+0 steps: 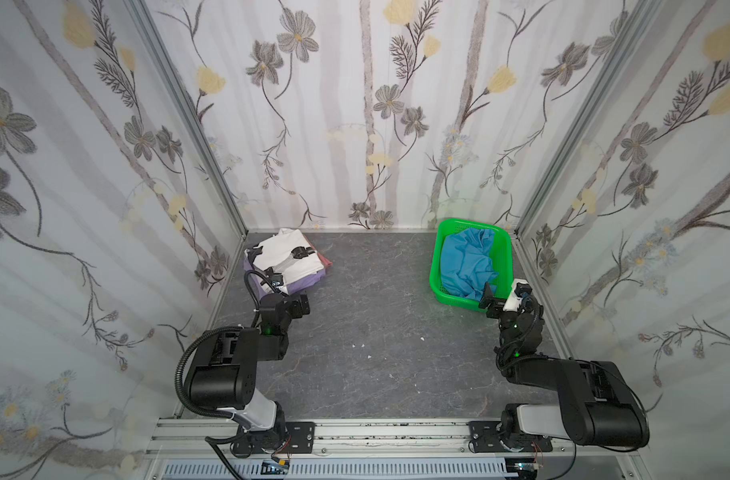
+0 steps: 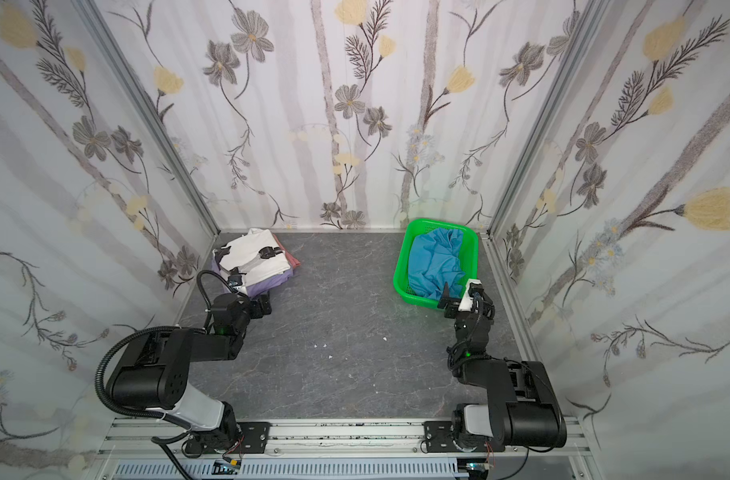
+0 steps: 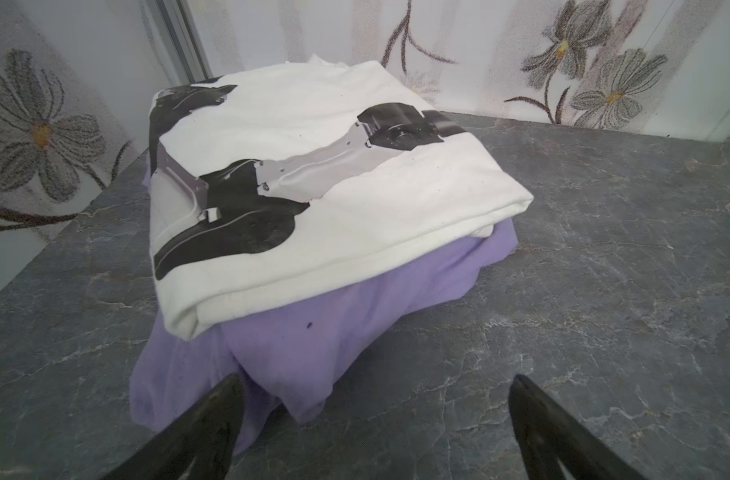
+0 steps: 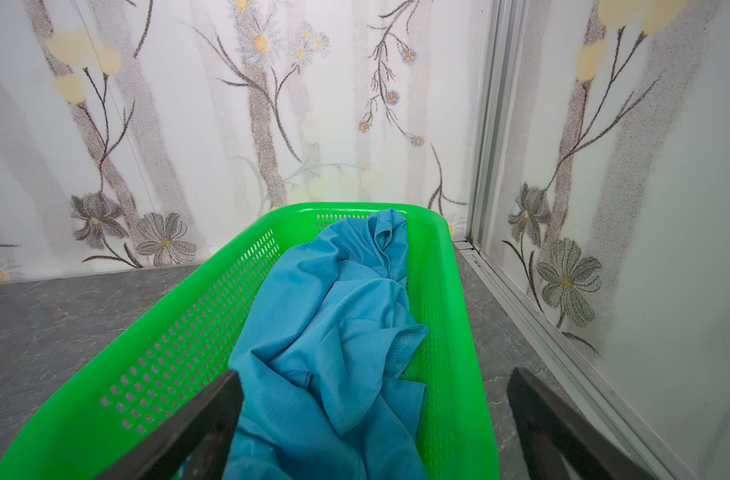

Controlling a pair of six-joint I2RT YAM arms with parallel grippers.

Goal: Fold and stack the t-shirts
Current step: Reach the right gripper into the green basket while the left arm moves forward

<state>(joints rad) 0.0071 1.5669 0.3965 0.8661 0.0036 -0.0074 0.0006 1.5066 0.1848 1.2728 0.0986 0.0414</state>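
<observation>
Now left hand and right hand gape empty — pinkish t-shirt perhaps bottommost.

Black arms, tapered fingers, ribbed cable

The dark grey marbled tabletop bears a folded stack of white, lavender and pinkish-red t-shirts far left, a green plastic mesh basket far right, tiny white scraps between.

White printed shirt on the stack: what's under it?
Directly under the white printed shirt lies a lavender shirt. A pinkish-red shirt edge peeks out in a top view; its layer and anything lower are covered.
</observation>
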